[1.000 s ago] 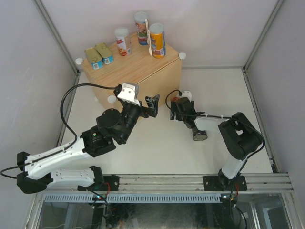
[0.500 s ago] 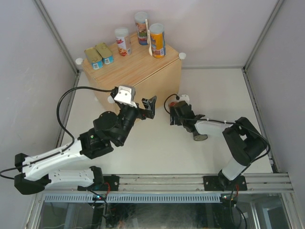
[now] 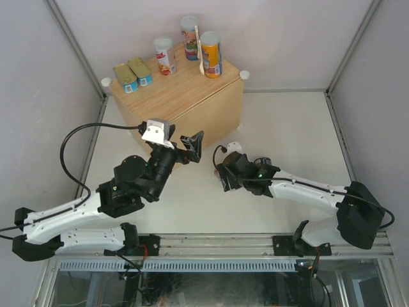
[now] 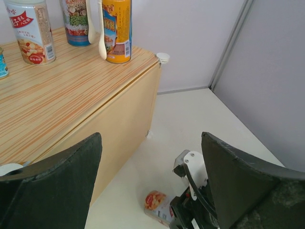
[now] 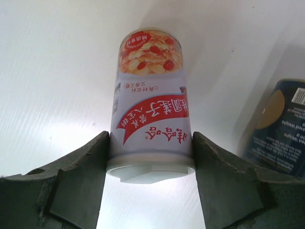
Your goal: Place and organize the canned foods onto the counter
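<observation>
Closed with the right gripper (image 5: 150, 136) on a red-and-white can (image 5: 150, 95): one finger pressed to each side of it, near the white-lidded end. Can held up off the white bench (image 3: 287, 128), out in front of the counter (image 3: 192, 109) and not touching it, with the picture end pointing away from the wrist. In the left wrist view, same can low in the frame, picture end poking out from between the black fingers.

Just right of that gripper and apart from its fingers, a dark blue can (image 5: 281, 126) with a gold patch on the label, down on the bench. Cannot tell whether upright or tipped.

Spread wide, the left gripper (image 3: 192, 146), with nothing between the fingers. Hanging above the bench just off the counter's front face, near the right gripper and touching neither.

Up on the counter's plank-grain top, five cans. At the left corner, a pair of flat gold-topped tins (image 3: 126, 78) with blue sides, lying side by side, touching or very nearly so. Further along the far edge, all upright: a second red-and-white can (image 3: 165, 55), then a blue-and-green can (image 3: 190, 37) at the far corner, then an orange can (image 3: 211, 54) just beside it, towards the right corner. Against the orange can's side, standing on end, a white plastic spoon (image 4: 101, 28)

At the counter's corners, white round knobs (image 3: 243, 74)
</observation>
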Action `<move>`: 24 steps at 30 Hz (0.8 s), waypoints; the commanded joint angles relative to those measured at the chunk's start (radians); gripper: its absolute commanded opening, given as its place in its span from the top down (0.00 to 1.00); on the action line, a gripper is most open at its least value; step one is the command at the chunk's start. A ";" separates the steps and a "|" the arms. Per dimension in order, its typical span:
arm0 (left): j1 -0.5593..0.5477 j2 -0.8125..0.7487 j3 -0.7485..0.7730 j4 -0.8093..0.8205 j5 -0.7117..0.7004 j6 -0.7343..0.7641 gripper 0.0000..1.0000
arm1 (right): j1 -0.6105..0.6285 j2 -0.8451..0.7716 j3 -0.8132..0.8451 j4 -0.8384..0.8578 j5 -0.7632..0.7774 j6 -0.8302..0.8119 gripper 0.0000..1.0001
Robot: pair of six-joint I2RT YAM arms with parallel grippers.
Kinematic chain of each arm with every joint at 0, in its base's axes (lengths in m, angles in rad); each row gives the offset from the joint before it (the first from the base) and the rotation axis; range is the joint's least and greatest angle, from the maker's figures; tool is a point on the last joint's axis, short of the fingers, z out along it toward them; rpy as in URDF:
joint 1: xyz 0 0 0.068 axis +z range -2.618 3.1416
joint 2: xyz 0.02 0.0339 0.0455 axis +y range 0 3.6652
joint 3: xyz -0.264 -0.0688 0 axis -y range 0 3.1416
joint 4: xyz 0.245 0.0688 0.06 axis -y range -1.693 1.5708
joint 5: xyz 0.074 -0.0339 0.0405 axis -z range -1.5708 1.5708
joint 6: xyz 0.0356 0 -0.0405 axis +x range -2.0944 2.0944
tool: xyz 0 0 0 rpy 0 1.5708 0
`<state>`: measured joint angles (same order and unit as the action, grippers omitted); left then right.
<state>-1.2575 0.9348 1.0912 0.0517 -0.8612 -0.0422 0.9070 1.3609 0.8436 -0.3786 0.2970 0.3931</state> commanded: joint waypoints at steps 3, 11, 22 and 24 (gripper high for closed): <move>-0.027 -0.020 -0.032 0.041 -0.029 -0.001 0.12 | 0.087 -0.076 0.112 -0.139 0.045 0.036 0.58; -0.062 -0.039 -0.040 0.042 -0.070 0.009 0.12 | 0.148 -0.075 0.173 -0.235 0.037 0.050 0.59; -0.099 -0.055 -0.057 0.037 -0.109 0.021 0.12 | 0.181 0.002 0.217 -0.234 0.004 0.049 0.59; -0.109 -0.061 -0.062 0.036 -0.114 0.021 0.12 | 0.189 0.005 0.217 -0.228 0.006 0.051 0.59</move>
<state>-1.3479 0.8989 1.0557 0.0589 -0.9459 -0.0380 1.0748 1.3682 1.0100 -0.6636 0.2977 0.4259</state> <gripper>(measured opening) 0.879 0.621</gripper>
